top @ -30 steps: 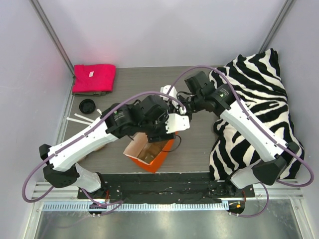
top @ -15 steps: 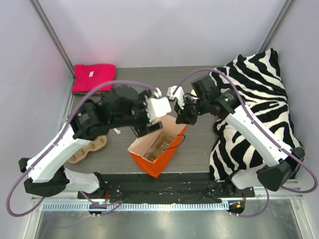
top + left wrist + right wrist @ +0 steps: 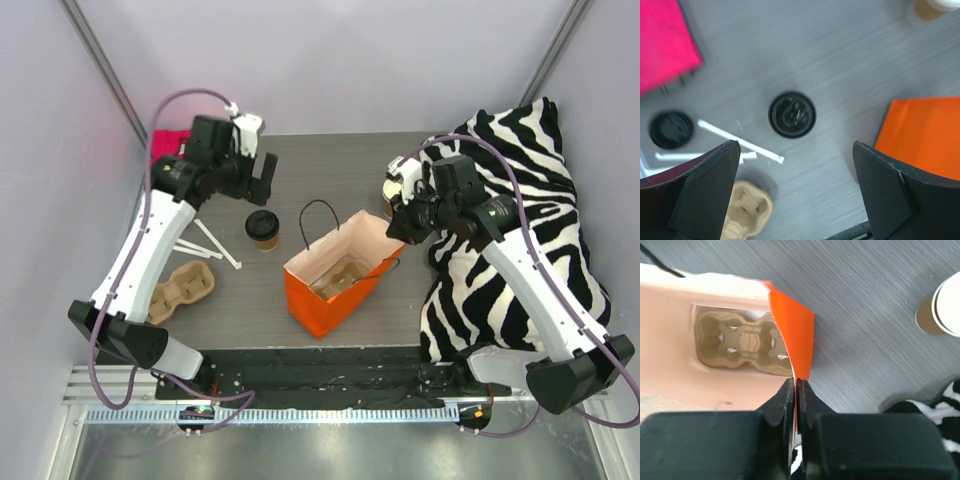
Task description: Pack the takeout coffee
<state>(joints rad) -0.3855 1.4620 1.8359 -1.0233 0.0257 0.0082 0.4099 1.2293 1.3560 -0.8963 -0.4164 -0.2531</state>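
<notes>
Right gripper [image 3: 796, 384] is pinching the right rim of the tall orange paper bag [image 3: 790, 325], jaws closed tight on it. Far left, the left gripper [image 3: 795, 150] is hovering with jaws spread wide above the small brown kraft-paper cup with a round black plastic lid [image 3: 792, 114], which is standing on the grey wood-grain table [image 3: 330, 160] just left of the bag.

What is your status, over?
Left gripper open above the coffee; right gripper shut on orange bag rim. Coffee lidded, upright on table, outside bag. Cup tray already inside bag.

Left gripper [image 3: 795, 165] wider, off orange bag [image 3: 320, 300]
</notes>
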